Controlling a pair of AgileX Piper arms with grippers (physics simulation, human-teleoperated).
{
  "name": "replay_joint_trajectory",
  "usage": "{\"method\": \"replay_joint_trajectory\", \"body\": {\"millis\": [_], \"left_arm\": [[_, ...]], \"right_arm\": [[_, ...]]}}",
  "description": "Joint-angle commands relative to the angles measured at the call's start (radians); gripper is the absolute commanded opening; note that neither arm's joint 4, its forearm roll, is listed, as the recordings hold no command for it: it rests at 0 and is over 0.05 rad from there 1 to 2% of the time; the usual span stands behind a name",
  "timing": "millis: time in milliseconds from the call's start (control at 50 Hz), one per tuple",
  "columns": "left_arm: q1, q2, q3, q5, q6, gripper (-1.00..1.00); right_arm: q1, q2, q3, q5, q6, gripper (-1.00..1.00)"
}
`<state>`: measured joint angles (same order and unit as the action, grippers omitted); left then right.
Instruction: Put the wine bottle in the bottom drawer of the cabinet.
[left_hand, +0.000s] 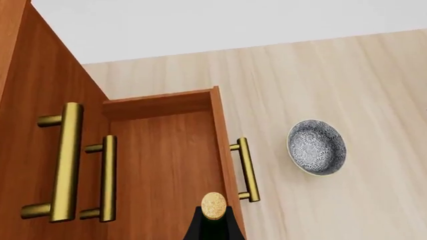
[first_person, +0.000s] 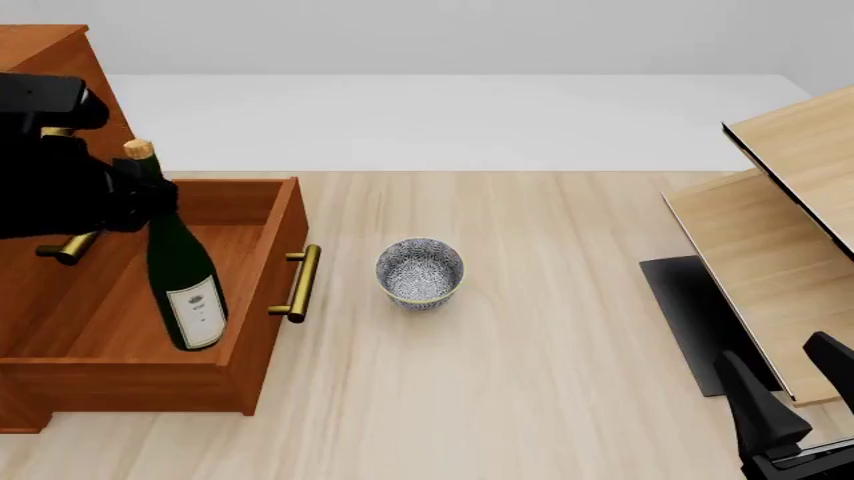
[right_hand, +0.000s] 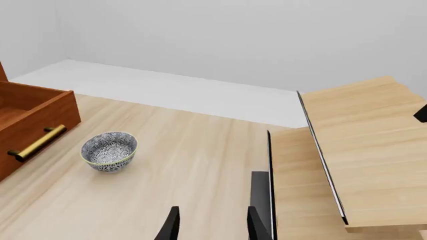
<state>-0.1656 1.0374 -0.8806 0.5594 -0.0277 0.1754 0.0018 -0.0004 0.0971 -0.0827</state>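
Bottle-holding falls to the left gripper (first_person: 134, 195), pinching the wine bottle (first_person: 182, 270) near its neck. The bottle hangs tilted over the pulled-out bottom drawer (first_person: 260, 290) of the cabinet (first_person: 54, 50), foil top toward 11 o'clock and labelled base toward 5 o'clock; whether the base touches the drawer floor cannot be told. A speckled bowl (first_person: 420, 272) sits on the table (first_person: 534, 330) at 3 o'clock from the drawer handle (first_person: 303, 283), near but apart. The right gripper (right_hand: 210, 225) idles at 5 o'clock with fingers spread, beside the pale shelf unit (first_person: 787, 200).
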Motion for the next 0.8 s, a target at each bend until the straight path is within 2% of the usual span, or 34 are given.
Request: {"method": "replay_joint_trajectory", "body": {"millis": [20,220,800], "left_arm": [[0.007,0.025,-0.01,-0.018,0.034,-1.0],[0.019,0.033,0.012,-0.034,0.045,-1.0],[-0.03,0.033,0.076,-0.04,0.03,-1.0]], "right_arm": [[-0.001,0.0,0.0,0.001,0.001,1.0],[-0.002,0.0,0.0,0.001,0.001,1.0],[0.0,0.0,0.0,0.0,-0.001,1.0]]}}
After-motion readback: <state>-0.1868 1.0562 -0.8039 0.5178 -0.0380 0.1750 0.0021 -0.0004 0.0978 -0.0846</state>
